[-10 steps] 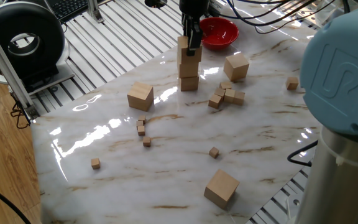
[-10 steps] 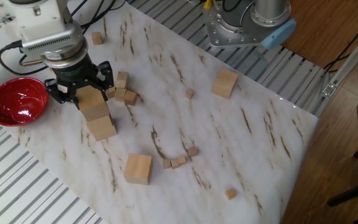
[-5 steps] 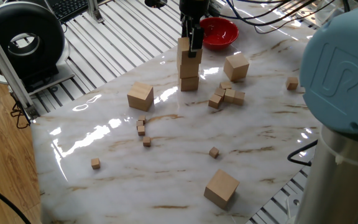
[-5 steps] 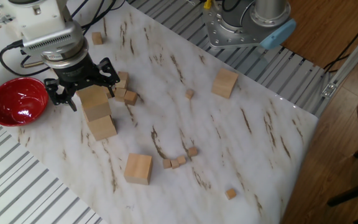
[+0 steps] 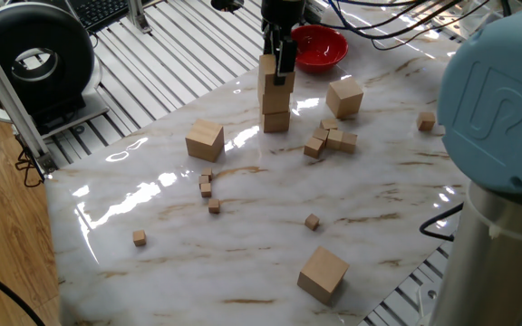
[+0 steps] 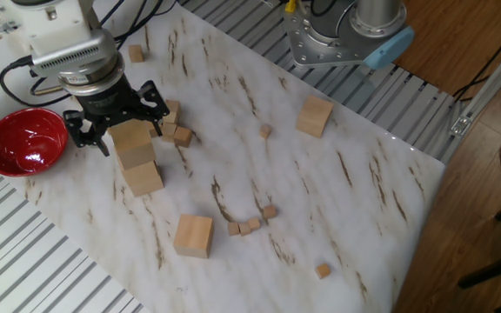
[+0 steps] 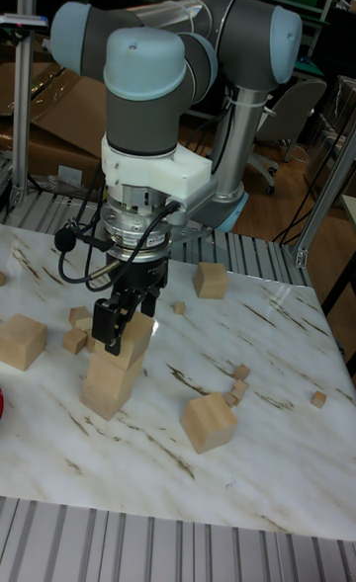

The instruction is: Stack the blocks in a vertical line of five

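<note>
Three blocks stand in a stack (image 5: 275,95) (image 6: 137,158) (image 7: 114,370) at the far side of the marble table. My gripper (image 5: 279,56) (image 6: 118,126) (image 7: 127,323) hangs over the top block (image 6: 129,136), open, its fingers spread on either side of the block and apart from it. Three more blocks lie loose. One (image 5: 205,140) (image 6: 193,236) (image 7: 208,422) is left of the stack, one (image 5: 345,96) (image 7: 22,340) is near the bowl, and one (image 5: 323,273) (image 6: 316,116) (image 7: 211,281) is by the arm's base.
A red bowl (image 5: 320,45) (image 6: 24,141) sits just beyond the stack. A cluster of tiny cubes (image 5: 329,139) (image 6: 177,132) lies close beside the stack. More tiny cubes (image 5: 208,188) (image 6: 250,224) are scattered mid-table. Slotted metal rails (image 5: 179,54) border the table.
One second ago the fingers were shut on the top block. They have since spread apart and let it go. The stack has stayed in place.
</note>
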### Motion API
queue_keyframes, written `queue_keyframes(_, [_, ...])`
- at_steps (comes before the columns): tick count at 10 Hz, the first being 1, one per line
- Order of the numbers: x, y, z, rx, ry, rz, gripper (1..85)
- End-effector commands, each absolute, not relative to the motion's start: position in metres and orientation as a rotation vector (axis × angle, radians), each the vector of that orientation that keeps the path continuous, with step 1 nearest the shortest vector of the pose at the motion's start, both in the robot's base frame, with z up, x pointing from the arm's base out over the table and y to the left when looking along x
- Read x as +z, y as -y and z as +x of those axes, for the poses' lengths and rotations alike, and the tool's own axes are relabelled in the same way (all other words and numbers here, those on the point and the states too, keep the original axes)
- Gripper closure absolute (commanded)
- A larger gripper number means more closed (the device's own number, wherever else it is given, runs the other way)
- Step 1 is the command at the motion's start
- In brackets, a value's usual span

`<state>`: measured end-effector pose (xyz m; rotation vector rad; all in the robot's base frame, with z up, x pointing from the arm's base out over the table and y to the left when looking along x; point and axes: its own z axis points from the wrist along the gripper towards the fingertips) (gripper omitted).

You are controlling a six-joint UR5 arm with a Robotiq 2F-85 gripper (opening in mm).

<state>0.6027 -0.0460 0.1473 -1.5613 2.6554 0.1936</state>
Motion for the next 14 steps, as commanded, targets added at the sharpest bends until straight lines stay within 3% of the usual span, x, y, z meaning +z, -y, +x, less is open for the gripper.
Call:
queue_keyframes(1, [0.152,0.050,0.605,0.159,-2.652,-1.564,0.7])
queue_keyframes(13, [0.186,0.053,0.603,0.020,-2.701,-1.465,0.7])
queue_keyframes(14, [0.190,0.059,0.599,-0.022,-2.769,-1.409,12.0])
